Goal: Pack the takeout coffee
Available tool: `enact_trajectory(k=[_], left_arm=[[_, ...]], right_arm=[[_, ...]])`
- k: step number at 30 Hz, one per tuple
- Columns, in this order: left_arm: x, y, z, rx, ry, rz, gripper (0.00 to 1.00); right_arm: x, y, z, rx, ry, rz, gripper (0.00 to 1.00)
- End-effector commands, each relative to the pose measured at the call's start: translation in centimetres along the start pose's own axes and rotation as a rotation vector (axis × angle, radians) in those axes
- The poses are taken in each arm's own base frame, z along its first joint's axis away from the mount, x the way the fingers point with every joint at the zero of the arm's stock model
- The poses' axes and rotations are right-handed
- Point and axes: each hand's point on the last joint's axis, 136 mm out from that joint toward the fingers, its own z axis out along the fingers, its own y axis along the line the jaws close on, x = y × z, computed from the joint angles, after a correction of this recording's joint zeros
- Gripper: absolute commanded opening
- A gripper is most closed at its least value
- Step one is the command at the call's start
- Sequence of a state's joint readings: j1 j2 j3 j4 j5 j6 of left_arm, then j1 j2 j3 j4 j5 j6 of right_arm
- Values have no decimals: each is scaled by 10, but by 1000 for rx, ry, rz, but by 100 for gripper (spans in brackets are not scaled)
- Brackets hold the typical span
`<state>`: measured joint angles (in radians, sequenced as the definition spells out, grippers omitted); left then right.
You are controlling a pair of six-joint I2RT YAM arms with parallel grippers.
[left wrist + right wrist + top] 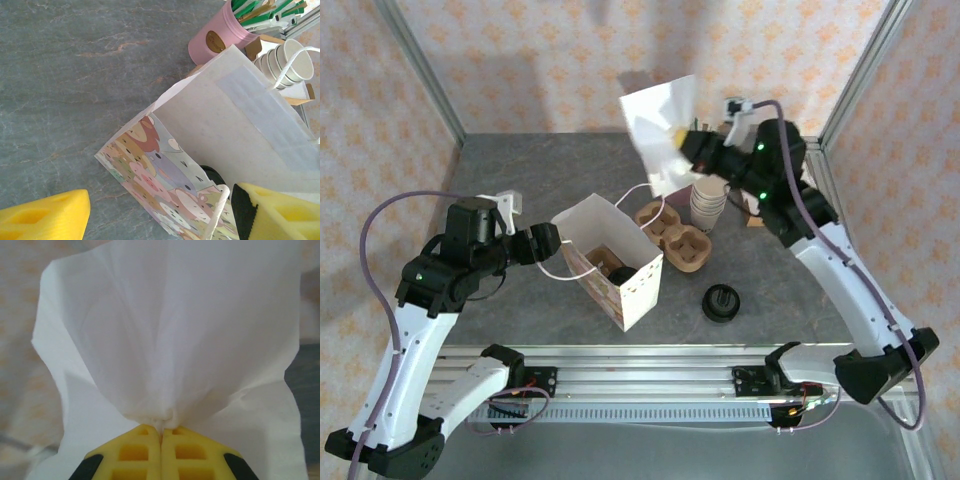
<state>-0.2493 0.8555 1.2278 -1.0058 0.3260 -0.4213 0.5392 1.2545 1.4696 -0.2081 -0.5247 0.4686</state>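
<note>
Your left gripper (556, 246): wide open, 2 fingers straddling left rim of paper bag (638, 295), gripping nothing. Takeout coffee (619, 272): inside bag, black lid showing. Your right gripper (678, 140): pinched fully closed on white napkin (658, 118), raised high.

grey stone-look table (520, 170) | brown pulp cup carrier (672, 238) mid-table | stack of lidless cream cups (708, 205) just behind it | black lids (721, 302) stacked nearer | pink cup (220, 40) of stirrers (green, wooden) | white napkin (660, 125) aloft, bunched
</note>
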Motion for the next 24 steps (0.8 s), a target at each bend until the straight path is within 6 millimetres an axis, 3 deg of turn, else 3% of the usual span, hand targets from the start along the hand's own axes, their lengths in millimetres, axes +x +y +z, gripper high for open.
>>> enact_trajectory(k=[1, 5, 11, 17, 24], left_arm=[[-1, 0, 3, 1, -8, -11, 76], [1, 0, 7, 6, 0, -18, 75], [1, -1, 11, 8, 5, -26, 75], [2, 0, 20, 6, 26, -31, 75], [3, 4, 31, -12, 46, -27, 75]], right_arm=[[11, 71, 4, -234, -17, 49, 0], [57, 113, 20, -336, 79, 76, 0], [96, 126, 47, -429, 184, 217, 0], [130, 92, 72, -312, 247, 228, 0], [161, 37, 88, -77, 307, 155, 0]])
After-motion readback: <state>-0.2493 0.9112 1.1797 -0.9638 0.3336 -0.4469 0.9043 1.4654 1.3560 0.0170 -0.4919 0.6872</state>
